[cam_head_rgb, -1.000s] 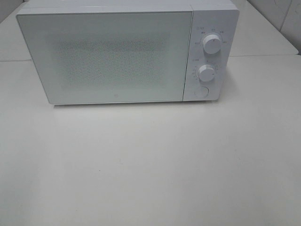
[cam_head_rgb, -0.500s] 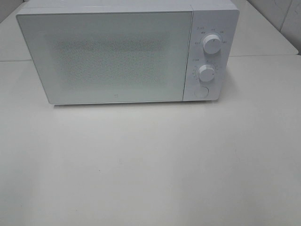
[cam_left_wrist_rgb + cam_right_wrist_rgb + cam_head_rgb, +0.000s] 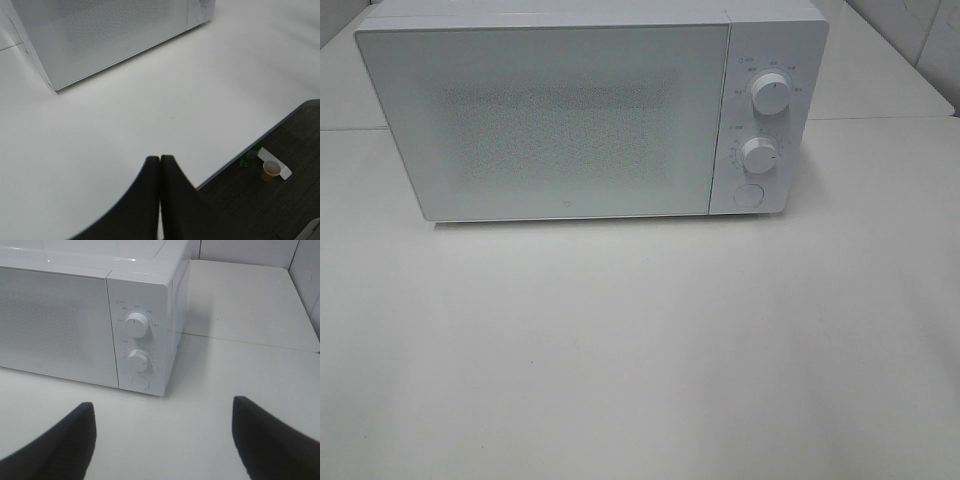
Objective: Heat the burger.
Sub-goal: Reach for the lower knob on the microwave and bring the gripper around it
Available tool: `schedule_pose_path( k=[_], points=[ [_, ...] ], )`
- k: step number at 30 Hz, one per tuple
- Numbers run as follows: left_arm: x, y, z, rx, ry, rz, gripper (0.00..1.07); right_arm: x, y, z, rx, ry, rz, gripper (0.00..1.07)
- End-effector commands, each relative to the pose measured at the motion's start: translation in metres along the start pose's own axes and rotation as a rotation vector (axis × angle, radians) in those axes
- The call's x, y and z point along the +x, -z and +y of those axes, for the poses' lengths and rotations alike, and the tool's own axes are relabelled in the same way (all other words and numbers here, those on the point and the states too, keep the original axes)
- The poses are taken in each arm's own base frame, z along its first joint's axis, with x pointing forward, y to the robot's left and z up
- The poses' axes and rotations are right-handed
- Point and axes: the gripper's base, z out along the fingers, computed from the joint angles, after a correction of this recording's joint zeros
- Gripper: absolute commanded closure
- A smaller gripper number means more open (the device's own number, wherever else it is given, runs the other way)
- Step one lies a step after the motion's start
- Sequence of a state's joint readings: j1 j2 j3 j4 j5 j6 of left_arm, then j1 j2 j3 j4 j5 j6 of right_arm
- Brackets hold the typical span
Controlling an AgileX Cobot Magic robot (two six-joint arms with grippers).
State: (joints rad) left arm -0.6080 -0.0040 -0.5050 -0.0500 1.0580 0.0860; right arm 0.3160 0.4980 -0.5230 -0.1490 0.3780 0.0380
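Nothing visibly moved; microwave door (image 3: 550, 115) speckle perhaps shifted.

I see the microwave (image 3: 570, 110) across the upper half of the frame, standing on the table (image 3: 640, 350) that spreads below it. At its right end, the upper knob (image 3: 770, 95) sits above the lower knob (image 3: 760, 155), with the button (image 3: 748, 196) beneath both.

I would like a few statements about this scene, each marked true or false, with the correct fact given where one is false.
1. The door of the white box-shaped microwave is closed. True.
2. Its control panel carries three round dials. False: there are two round white dials, with one round button below them.
3. The left gripper is wide open. False: its dark fingers are pressed together.
4. The right gripper is open, with nothing between its fingers. True.
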Motion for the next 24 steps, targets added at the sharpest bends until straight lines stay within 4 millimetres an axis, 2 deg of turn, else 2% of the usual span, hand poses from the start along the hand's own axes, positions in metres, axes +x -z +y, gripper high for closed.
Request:
schedule_pose_path(
  k=[1,2,4,5,8,10,13,15,16,17,18,20,24],
  points=[
    [0.001,0.003,0.0,-0.006,0.0,-0.036,1.06,-0.006,-0.021,0.002,-0.007,0.018,-0.015,0.35],
    [0.001,0.003,0.0,-0.006,0.0,-0.036,1.06,-0.007,-0.032,0.003,-0.015,0.021,-0.005,0.36],
    [0.001,0.003,0.0,-0.006,0.0,-0.036,1.06,-0.007,-0.037,0.004,-0.018,0.022,-0.001,0.37],
    [0.001,0.003,0.0,-0.006,0.0,-0.036,1.06,-0.008,-0.05,0.005,-0.028,0.024,0.003,0.38],
    [0.001,0.003,0.0,-0.006,0.0,-0.036,1.06,-0.008,-0.055,0.006,-0.032,0.024,-0.003,0.39],
    [0.001,0.003,0.0,-0.006,0.0,-0.036,1.06,-0.008,-0.079,0.009,-0.049,0.018,0.001,0.4],
    [0.001,0.003,0.0,-0.006,0.0,-0.036,1.06,-0.007,-0.084,0.01,-0.053,0.019,-0.001,0.4],
    [0.001,0.003,0.0,-0.006,0.0,-0.036,1.06,-0.005,-0.107,0.013,-0.072,0.019,-0.013,0.4],
    [0.001,0.003,0.0,-0.006,0.0,-0.036,1.06,-0.005,-0.107,0.013,-0.072,0.019,-0.013,0.4],
    [0.001,0.003,0.0,-0.008,0.0,-0.036,1.06,-0.002,-0.12,0.015,-0.082,0.015,-0.019,0.4],
    [0.001,0.003,0.0,-0.008,0.0,-0.036,1.06,-0.002,-0.12,0.015,-0.082,0.015,-0.019,0.4],
    [0.001,0.003,0.0,-0.009,0.0,-0.035,1.06,0.003,-0.136,0.018,-0.093,0.006,-0.023,0.4],
    [0.001,0.003,0.0,-0.009,0.0,-0.035,1.06,0.008,-0.151,0.021,-0.105,0.004,-0.026,0.4]
  ],
)
